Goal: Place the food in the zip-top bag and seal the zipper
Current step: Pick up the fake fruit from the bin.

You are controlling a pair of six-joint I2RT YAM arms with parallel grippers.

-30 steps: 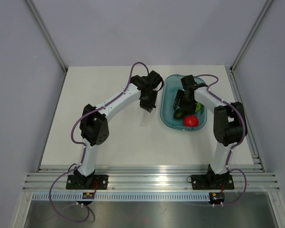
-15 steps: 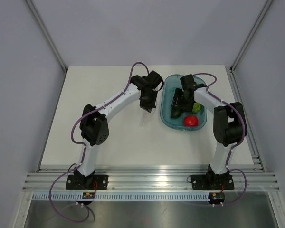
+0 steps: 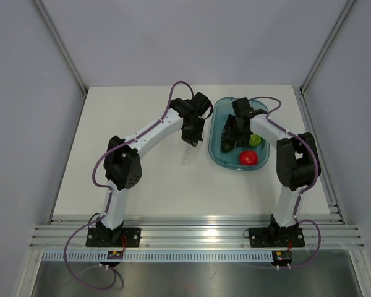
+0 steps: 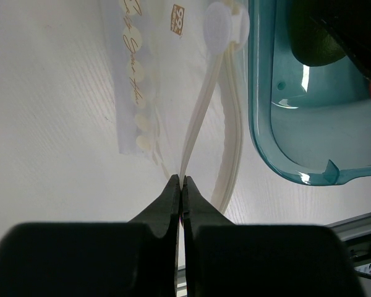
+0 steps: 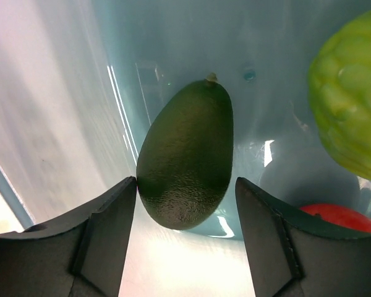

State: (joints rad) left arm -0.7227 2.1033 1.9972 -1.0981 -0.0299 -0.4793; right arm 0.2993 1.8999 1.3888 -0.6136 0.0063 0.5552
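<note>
The food (image 5: 185, 154), a dark green avocado-like oval, lies in the teal tray (image 3: 214, 152) near its left wall. My right gripper (image 5: 185, 185) is open and straddles its blunt end. The left finger touches it and the right finger stands a little off. From above, the right gripper (image 3: 230, 132) hangs over the food (image 3: 226, 146). My left gripper (image 4: 182, 179) is shut on one lip of the zipper (image 4: 196, 120) of the clear zip-top bag (image 4: 164, 74), which lies on the table left of the tray. The other lip bows away toward the tray.
A lime-green lumpy item and a red round item (image 3: 249, 157) share the tray with the food, to its right. The tray's left rim (image 4: 257, 124) runs close beside the bag's mouth. Grey walls stand round the white table (image 3: 136, 185).
My right gripper has moved left inside the tray, and the food has shifted left with it toward the tray wall. The left arm and the bag have not moved.
</note>
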